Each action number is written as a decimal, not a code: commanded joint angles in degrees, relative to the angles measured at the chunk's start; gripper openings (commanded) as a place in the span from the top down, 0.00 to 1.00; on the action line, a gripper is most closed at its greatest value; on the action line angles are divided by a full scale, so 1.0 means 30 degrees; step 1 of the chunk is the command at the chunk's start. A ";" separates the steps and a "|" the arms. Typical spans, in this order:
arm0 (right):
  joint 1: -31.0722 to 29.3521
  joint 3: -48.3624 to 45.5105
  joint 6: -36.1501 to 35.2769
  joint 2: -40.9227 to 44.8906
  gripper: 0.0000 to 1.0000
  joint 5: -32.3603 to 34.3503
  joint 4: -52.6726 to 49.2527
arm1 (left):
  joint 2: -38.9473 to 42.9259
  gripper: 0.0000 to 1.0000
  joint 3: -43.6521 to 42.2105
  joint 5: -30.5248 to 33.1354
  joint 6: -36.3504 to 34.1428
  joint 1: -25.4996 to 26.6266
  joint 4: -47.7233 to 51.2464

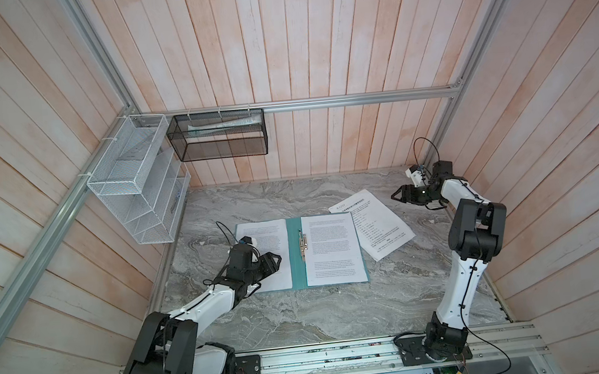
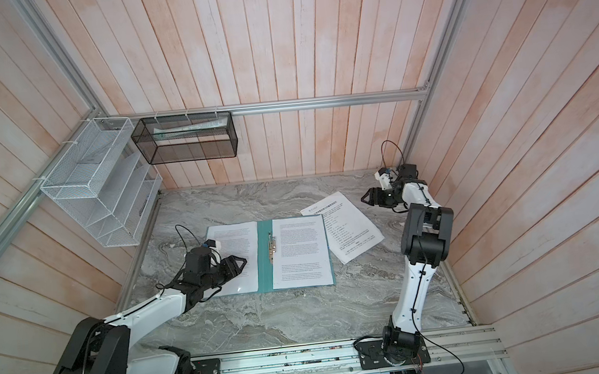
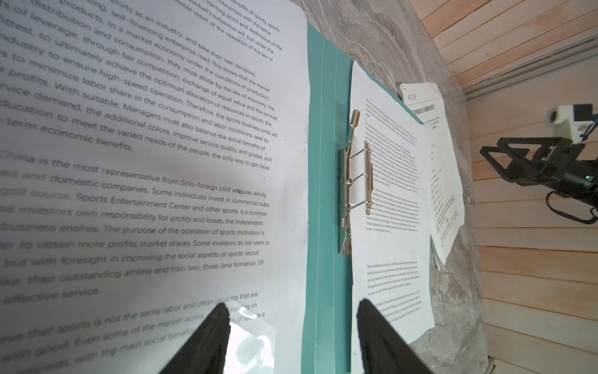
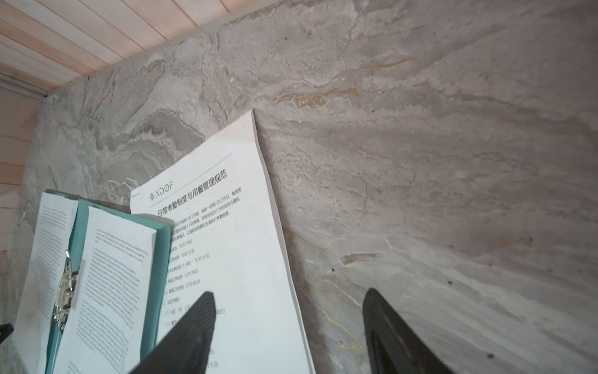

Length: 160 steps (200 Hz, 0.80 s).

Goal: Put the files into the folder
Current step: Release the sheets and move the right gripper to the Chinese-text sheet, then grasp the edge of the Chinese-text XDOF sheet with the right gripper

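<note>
Two sheets [image 1: 334, 247] lie on the open folder [image 1: 297, 269]; the third sheet [image 1: 377, 223] sits at its two o'clock, a corner tucked under it. My left gripper [image 1: 278, 261] and right gripper [image 1: 396, 195] hang spread, empty. Dragging that flat sheet could crumple it or shift the folder.

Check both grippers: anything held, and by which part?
Nothing held: left gripper open over the left sheet in the folder; right gripper open near the logo sheet.

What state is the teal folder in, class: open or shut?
Open. The folder lies spread flat, its silver clip exposed beside the spine, with a printed sheet on each half.
</note>
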<state>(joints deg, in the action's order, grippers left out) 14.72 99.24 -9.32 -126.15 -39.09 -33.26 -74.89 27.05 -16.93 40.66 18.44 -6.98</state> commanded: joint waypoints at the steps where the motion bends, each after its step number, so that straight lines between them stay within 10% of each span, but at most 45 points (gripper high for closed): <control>1: 0.0176 -0.0293 -0.1427 -0.0405 0.30 -0.1729 -0.1219 | -0.0434 0.35 0.0135 -0.0384 -0.0369 0.0007 -0.0230; 160: 0.0325 -0.0498 -0.4706 -0.4514 0.34 -0.4408 -0.4768 | -0.1693 0.35 0.1355 -0.0859 -0.0986 0.0007 0.0393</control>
<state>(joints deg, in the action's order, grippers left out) 17.80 98.04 -20.43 -133.56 -53.76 -40.25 -79.11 29.78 -18.63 38.76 18.44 -5.76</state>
